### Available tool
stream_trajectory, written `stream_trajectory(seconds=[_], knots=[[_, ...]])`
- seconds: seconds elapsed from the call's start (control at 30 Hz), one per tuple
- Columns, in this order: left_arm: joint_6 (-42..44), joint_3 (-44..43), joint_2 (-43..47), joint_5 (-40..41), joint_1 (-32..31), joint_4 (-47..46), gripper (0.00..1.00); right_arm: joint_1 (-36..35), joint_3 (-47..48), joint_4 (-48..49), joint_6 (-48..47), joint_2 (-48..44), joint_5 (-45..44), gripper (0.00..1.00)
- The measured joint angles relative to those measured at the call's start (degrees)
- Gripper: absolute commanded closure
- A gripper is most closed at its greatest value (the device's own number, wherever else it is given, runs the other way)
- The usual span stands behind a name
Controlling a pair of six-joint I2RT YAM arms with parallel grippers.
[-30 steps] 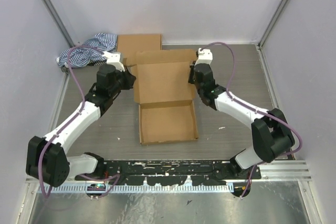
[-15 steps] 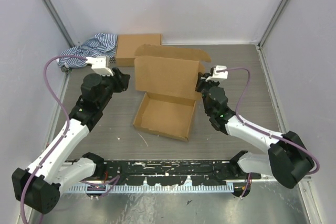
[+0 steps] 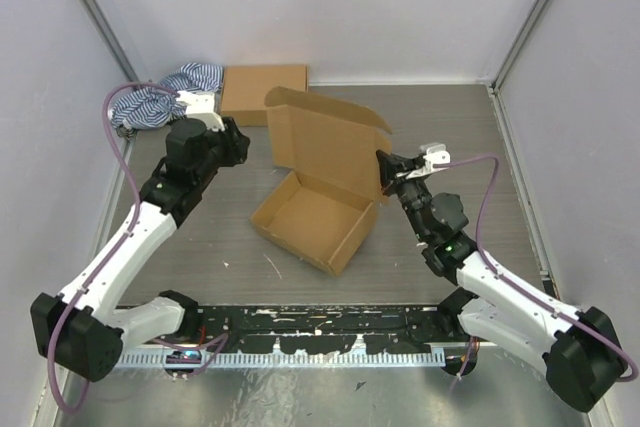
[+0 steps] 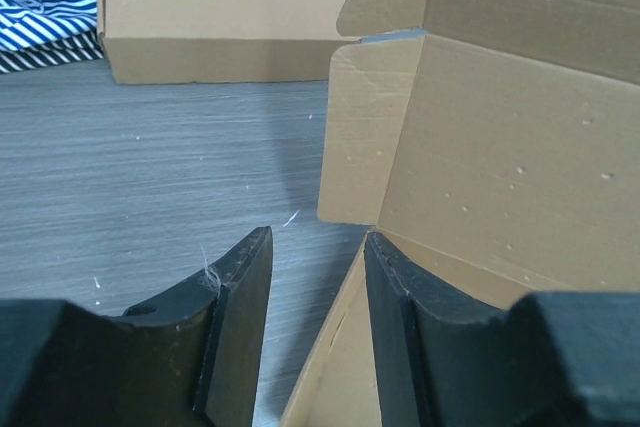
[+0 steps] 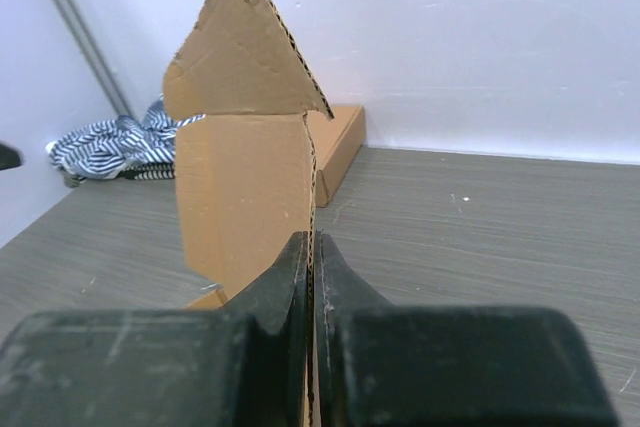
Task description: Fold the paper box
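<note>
The paper box (image 3: 305, 215) is a shallow brown cardboard tray in the middle of the table, turned at an angle. Its lid (image 3: 325, 152) stands upright behind it, with flaps folded at the top. My right gripper (image 3: 385, 169) is shut on the lid's right edge (image 5: 245, 177); the cardboard runs edge-on between its jaws (image 5: 312, 242). My left gripper (image 3: 238, 145) stands open left of the lid, holding nothing. In the left wrist view the box (image 4: 500, 167) fills the right half. The tray's wall edge shows in the gap of the left gripper (image 4: 317, 237), close to the right finger.
A second, compact brown box (image 3: 263, 93) lies at the back, left of centre (image 4: 220, 7). A blue-and-white striped cloth (image 3: 160, 97) is bunched in the back left corner (image 5: 110, 142). Grey walls close in both sides and the back.
My left gripper has opened, let go of the lid's left edge and drawn back left. The right arm has pulled back toward its base, swinging the box round with the lid upright.
</note>
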State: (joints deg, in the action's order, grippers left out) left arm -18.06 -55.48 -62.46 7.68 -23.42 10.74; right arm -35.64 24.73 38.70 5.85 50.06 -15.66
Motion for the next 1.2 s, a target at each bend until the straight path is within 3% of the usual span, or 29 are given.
stream_trajectory(seconds=[0.2,0.47,0.6,0.77,0.93,1.2], knots=[[3.17,-3.34,-7.08,-1.33,0.00,-2.45,0.37,-0.26,-0.59,-3.67,-0.09,-4.33,4.11,0.99],[12.72,-6.91,-23.80,-6.45,0.81,-11.67,0.34,-0.28,-1.01,-7.13,0.11,-7.10,6.45,0.99],[13.29,-6.91,-27.30,-14.38,4.02,-15.61,0.31,-0.31,-1.01,-8.48,0.11,-7.06,7.21,0.99],[7.63,-6.21,-27.91,-29.35,11.28,-27.69,0.34,-0.31,-0.85,-10.16,0.11,-6.60,7.87,0.99],[-3.65,-6.05,-32.06,-44.33,16.31,-43.39,0.43,-0.31,-0.46,-11.02,0.13,-5.70,8.33,0.99],[-9.49,-9.70,-39.10,-58.49,16.63,-40.92,0.45,-0.31,0.57,-12.55,0.20,-5.29,8.31,0.99]])
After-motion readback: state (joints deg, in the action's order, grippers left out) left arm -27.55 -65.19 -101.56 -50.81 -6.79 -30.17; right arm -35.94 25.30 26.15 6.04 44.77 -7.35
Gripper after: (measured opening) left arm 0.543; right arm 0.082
